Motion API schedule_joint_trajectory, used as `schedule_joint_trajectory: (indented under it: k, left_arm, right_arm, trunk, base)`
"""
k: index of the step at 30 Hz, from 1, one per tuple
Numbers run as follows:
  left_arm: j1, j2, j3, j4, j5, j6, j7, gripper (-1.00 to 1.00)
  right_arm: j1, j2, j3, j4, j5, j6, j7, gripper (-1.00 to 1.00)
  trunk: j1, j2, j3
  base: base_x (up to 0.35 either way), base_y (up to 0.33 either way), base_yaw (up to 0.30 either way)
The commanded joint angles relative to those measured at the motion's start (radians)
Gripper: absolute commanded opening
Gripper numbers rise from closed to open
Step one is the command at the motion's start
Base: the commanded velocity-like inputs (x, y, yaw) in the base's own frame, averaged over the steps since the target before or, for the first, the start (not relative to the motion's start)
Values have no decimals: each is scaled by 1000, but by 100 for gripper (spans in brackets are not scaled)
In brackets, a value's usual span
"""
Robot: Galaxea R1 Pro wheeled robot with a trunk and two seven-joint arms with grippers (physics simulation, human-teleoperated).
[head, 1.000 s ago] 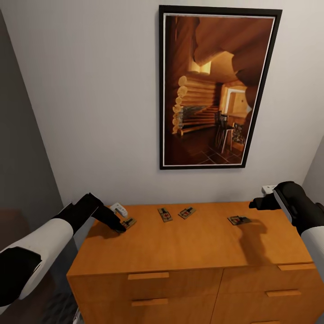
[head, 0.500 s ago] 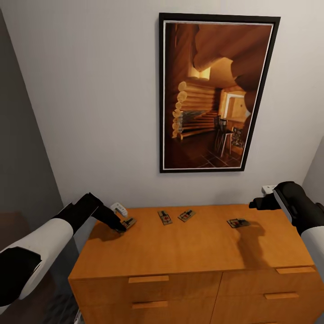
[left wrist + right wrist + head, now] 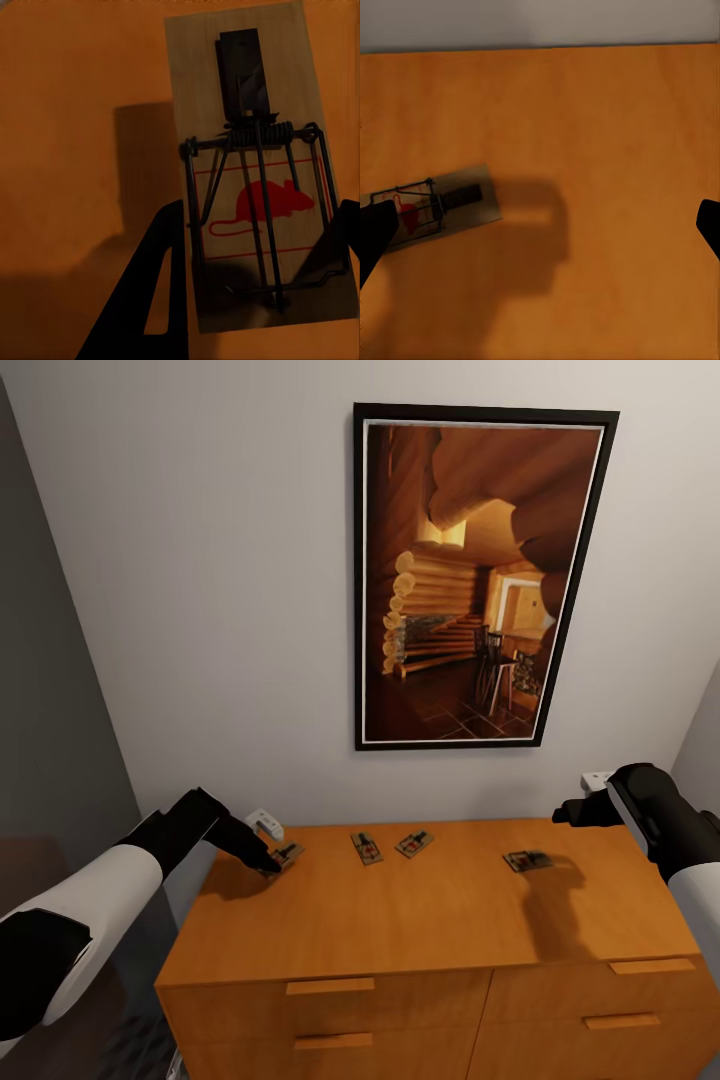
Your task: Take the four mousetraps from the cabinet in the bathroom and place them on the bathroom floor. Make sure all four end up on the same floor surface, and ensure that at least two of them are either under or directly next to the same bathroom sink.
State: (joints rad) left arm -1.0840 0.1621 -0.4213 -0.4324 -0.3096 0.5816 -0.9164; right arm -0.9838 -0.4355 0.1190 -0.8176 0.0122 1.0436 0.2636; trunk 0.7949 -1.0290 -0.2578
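Note:
Three mousetraps lie on the flat top of the orange-brown cabinet. A fourth, the leftmost mousetrap, is held just above it between the fingers of my left gripper, which press on its two long edges. Two more mousetraps rest near the middle of the back. The right mousetrap lies below my right gripper, which hovers open above the cabinet top with nothing between its fingers.
A large framed picture hangs on the pale wall behind the cabinet. A small white part shows on my left wrist, another on my right wrist. Drawer fronts with bar handles face me.
The whole view has shifted slightly, so the camera moved. Both grippers have moved relative to the cabinet and the three resting mousetraps.

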Motion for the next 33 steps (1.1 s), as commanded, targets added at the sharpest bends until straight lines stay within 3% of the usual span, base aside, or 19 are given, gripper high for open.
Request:
schedule_joint_trajectory:
  k: [1,11,25,30,33]
  left_arm:
    - [-1,0,0,-3,-7,4,-5,-100]
    - [-1,0,38,-3,-4,4,-6,-100]
    - [-1,1,158,-4,-3,3,-39,-100]
    - [-1,1,175,-10,-3,4,-69,-100]
    - [-1,1,180,-23,-3,5,-80,-100]
  right_arm:
    - [-1,-1,4,0,2,4,2,100]
    - [-1,1,3,6,-1,4,3,100]
    - [-1,7,-3,24,-5,4,3,100]
    - [-1,14,-8,33,-7,4,3,100]
    - [-1,30,-33,40,-6,4,3,100]
  trunk:
    - [0,-1,-1]
    - [0,-1,-1]
    - [0,-1,-1]
    - [0,-1,-1]
    - [0,-1,-1]
  base:
    - [0,0,0]
    - [0,0,0]
    - [0,0,0]
    - [0,0,0]
    - [0,0,0]
